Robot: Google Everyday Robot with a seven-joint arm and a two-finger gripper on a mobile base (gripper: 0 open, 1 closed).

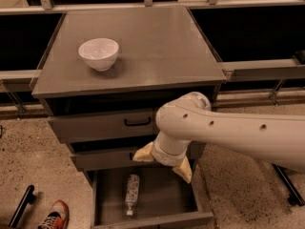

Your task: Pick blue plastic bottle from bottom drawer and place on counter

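Observation:
The blue plastic bottle [132,192] lies lengthwise on the floor of the open bottom drawer [109,187], left of its middle, its white cap toward the front. My gripper [163,164] hangs from the white arm just above the drawer, to the right of the bottle and apart from it. Its two pale fingertips [143,154] are spread wide and hold nothing. The counter [157,46] is the grey cabinet top above.
A white bowl [98,53] stands on the counter's left side. The two upper drawers with black handles [137,122] are shut. A red shoe [53,215] and a black bar [20,207] are on the floor at lower left. Rails run on both sides.

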